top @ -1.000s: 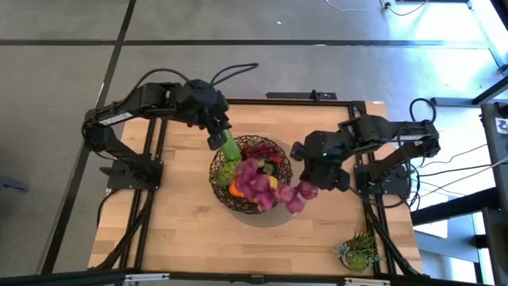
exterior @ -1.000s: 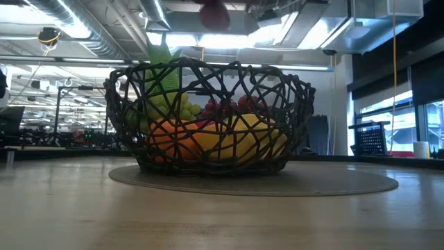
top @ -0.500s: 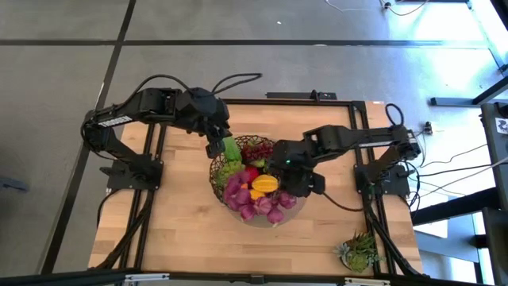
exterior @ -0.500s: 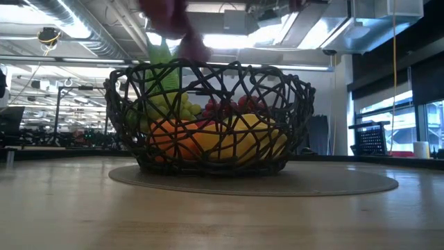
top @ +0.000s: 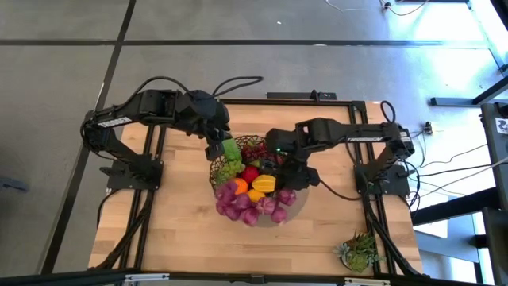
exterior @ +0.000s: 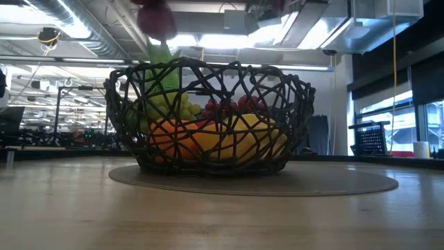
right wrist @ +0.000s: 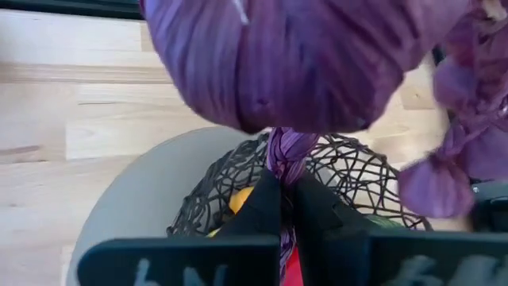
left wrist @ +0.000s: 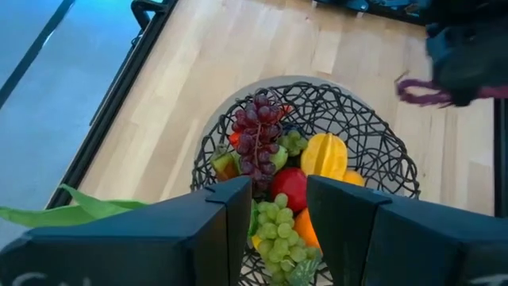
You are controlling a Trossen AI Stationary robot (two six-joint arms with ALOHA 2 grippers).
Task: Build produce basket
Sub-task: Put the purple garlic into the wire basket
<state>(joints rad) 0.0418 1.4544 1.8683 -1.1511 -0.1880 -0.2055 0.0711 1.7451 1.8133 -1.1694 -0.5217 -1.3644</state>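
Observation:
The dark wire basket [exterior: 208, 118] stands on a grey round mat [exterior: 333, 182] and holds produce: green grapes [left wrist: 274, 226], red grapes [left wrist: 255, 135], a red apple [left wrist: 290, 187] and a yellow star fruit [left wrist: 324, 155]. A long green leafy stalk [exterior: 161, 55] sticks up from the basket's far left side. My left gripper [left wrist: 278, 187] hovers open over that side [top: 216, 149], the stalk's leaf [left wrist: 79, 208] beside one finger and nothing in the gap. My right gripper [right wrist: 287, 187] is over the basket's right part [top: 292, 175], shut on a purple bunch [top: 254, 202]. My right gripper pinches the purple bunch's thin stem [right wrist: 286, 155] between its two fingers. The fingers slant downward from the table's right side. The bunch's big soft lobes [right wrist: 278, 56] hang past the fingertips, lifted clear over the basket's near rim.
A spiky green succulent [top: 359, 250] stands at the table's near right corner. Bare wooden tabletop [top: 175, 230] lies on the near left of the basket.
My right gripper has moved from beside the basket's right rim toward the table's left, over the basket, sinking and rolling as it went. The purple bunch has swung with it, from the basket's right side to over its near rim.

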